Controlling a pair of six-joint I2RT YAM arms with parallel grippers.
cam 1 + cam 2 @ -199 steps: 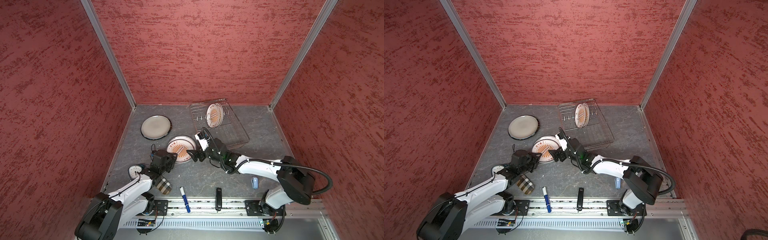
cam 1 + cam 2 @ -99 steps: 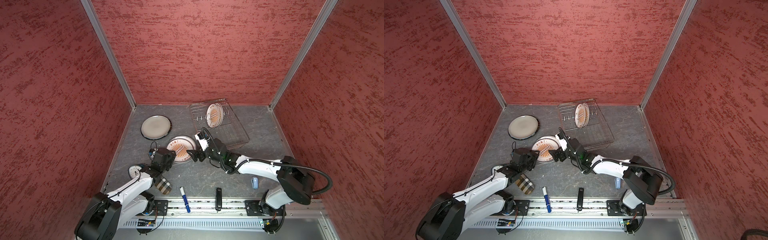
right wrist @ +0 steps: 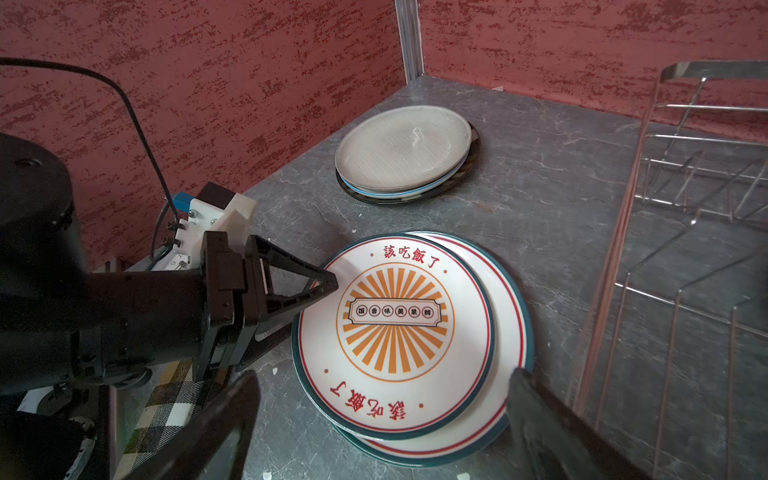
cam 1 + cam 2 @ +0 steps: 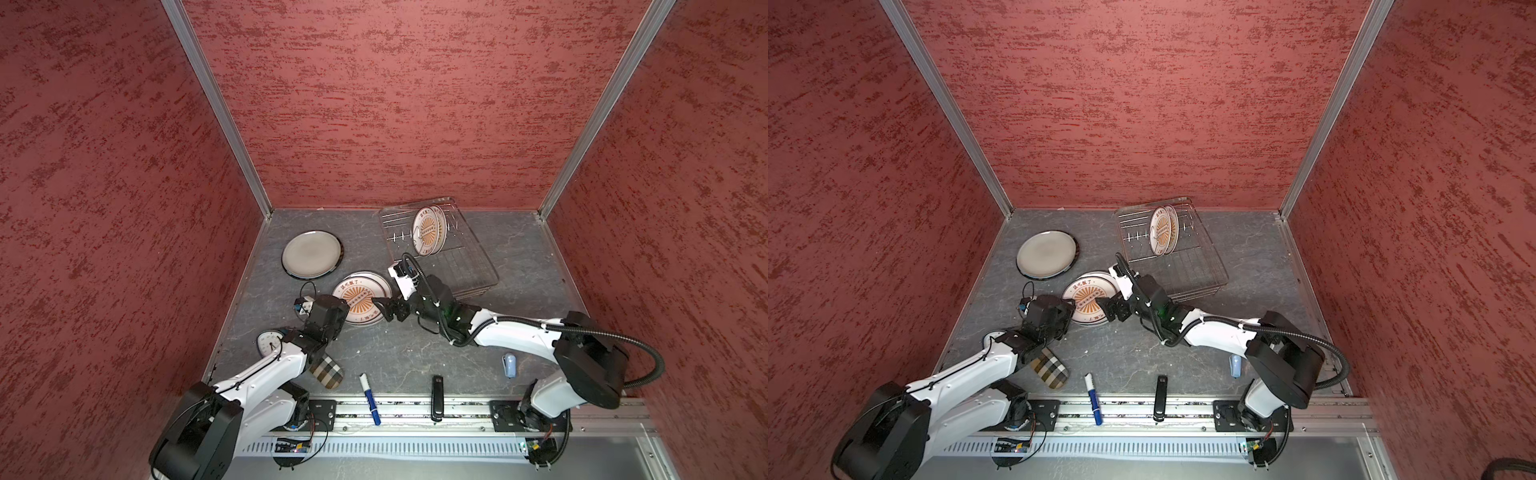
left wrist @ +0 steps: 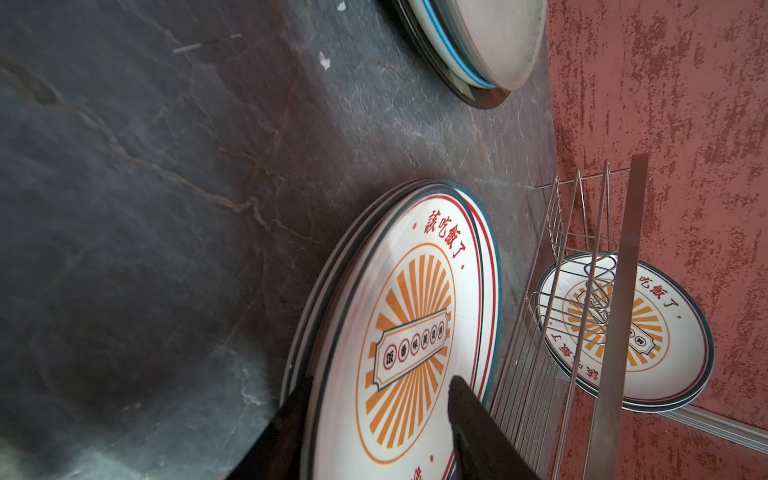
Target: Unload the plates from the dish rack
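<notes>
- At the middle of the table, a stack of sunburst plates lies flat. Its top plate sits shifted off-centre on the one beneath.
- The left claw is released, with its jaws parted astride that plate's rim — one finger over the face, one beside the edge.
- The right claw gapes wide at the stack's opposite side, gripping nothing.
- In the rack by the back wall, two plates stand upright.
- A grey plate lies flat on others, left of the rack.
</notes>
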